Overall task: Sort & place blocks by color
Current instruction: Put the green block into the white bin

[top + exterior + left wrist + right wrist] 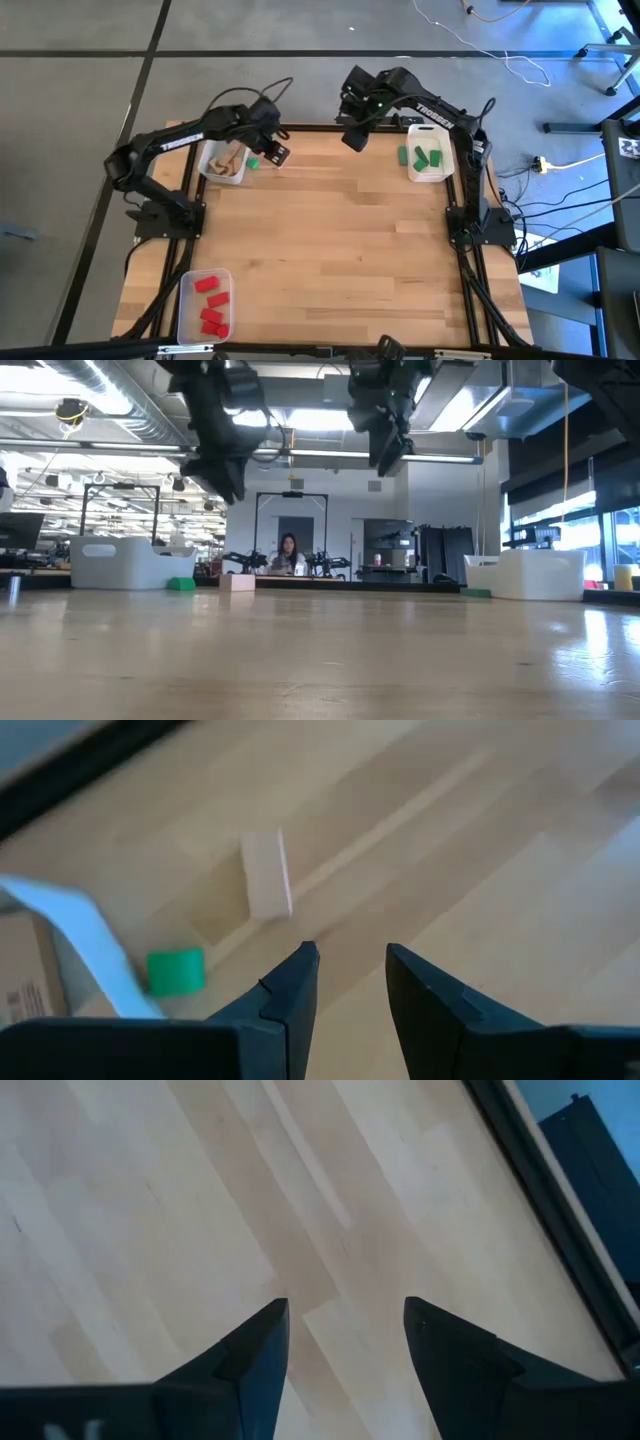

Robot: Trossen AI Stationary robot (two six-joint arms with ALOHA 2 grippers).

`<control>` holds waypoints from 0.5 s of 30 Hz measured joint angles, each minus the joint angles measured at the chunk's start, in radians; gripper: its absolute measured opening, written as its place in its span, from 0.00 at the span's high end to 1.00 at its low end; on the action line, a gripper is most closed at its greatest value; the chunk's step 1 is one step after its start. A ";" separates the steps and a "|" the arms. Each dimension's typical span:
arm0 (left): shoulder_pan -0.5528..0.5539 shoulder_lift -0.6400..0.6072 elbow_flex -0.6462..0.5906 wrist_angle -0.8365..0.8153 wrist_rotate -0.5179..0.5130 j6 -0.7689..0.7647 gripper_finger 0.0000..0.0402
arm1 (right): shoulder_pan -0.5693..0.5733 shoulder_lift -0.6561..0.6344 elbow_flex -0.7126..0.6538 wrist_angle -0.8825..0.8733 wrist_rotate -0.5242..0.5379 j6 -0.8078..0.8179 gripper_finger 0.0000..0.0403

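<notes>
The left tool point(347, 982), slightly parted and empty, is hovering over a pale wooden block point(266, 875); the neighbouring small green block point(176, 971) risks being nudged. The right tool point(345, 1335) is hanging open, empty.

The wooden table point(320, 250) holds three bins, one with red blocks point(205, 305) in a near corner, one with green blocks point(428, 152) far right, one with wood blocks point(225, 160) far left, plus two loose green blocks point(254, 162) and a pale block point(266, 875).
</notes>
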 joint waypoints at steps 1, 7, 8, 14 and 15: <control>0.001 0.017 0.008 -0.020 -0.001 -0.003 0.72 | -0.001 0.000 -0.017 0.010 0.000 0.000 0.51; 0.005 0.094 0.012 -0.057 0.020 -0.014 0.72 | -0.001 -0.001 -0.100 0.059 0.001 -0.001 0.51; 0.005 0.102 0.012 -0.055 0.033 -0.016 0.72 | -0.001 -0.001 -0.112 0.058 0.001 -0.002 0.51; 0.005 0.114 0.012 -0.038 0.067 -0.017 0.72 | -0.001 -0.001 -0.163 0.079 0.002 0.003 0.51; 0.005 0.114 0.012 -0.038 0.067 -0.017 0.72 | -0.001 -0.001 -0.168 0.081 0.002 0.005 0.51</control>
